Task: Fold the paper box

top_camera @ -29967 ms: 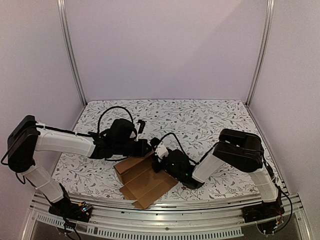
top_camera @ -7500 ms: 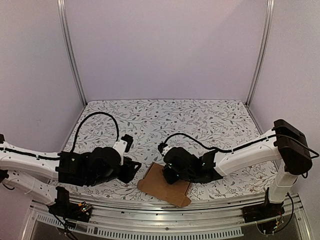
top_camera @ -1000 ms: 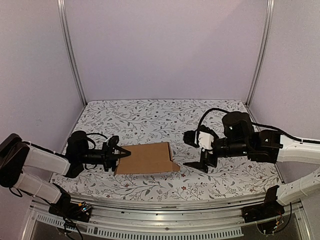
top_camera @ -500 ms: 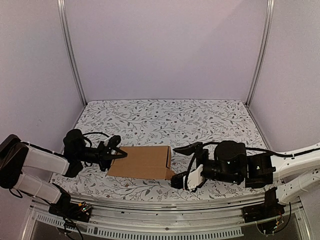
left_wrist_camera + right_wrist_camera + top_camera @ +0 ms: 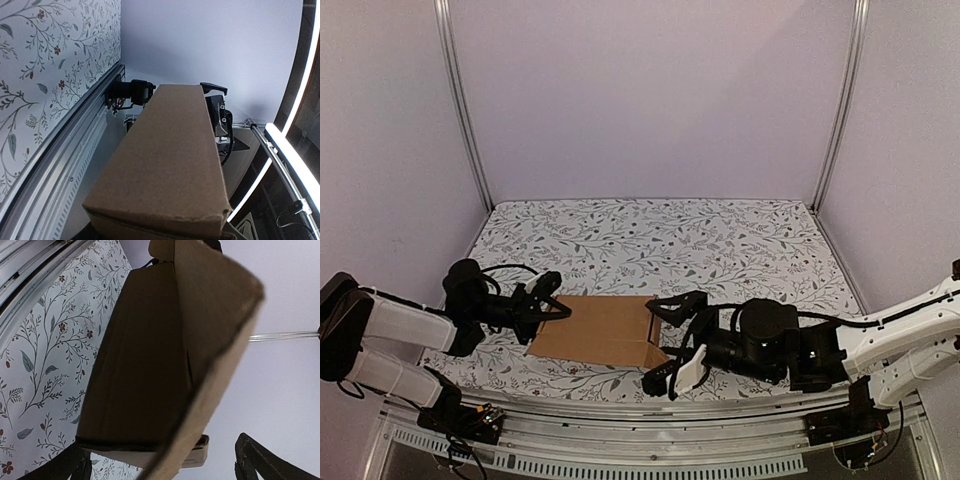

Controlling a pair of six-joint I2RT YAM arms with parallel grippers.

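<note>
The paper box point(image 5: 592, 330) is a shallow brown cardboard mailer with its lid down, lying crosswise near the table's front edge. My left gripper point(image 5: 544, 306) is shut on its left end. In the left wrist view the box point(image 5: 170, 165) fills the middle and hides the fingers. My right gripper point(image 5: 666, 340) stands open at the box's right end, one finger behind it and one in front. In the right wrist view the box point(image 5: 140, 370) lies between the spread fingers point(image 5: 75, 465), with a loose flap point(image 5: 215, 355) hanging toward the camera.
The table point(image 5: 720, 240) has a floral-patterned cloth. A metal rail point(image 5: 650, 412) runs along the near edge just in front of the box. Upright frame posts point(image 5: 460, 100) and plain walls close off the sides and back.
My right gripper has moved in from beside the box to straddle its right end. The box has drifted slightly left and toward the front edge, still held by my left gripper.
</note>
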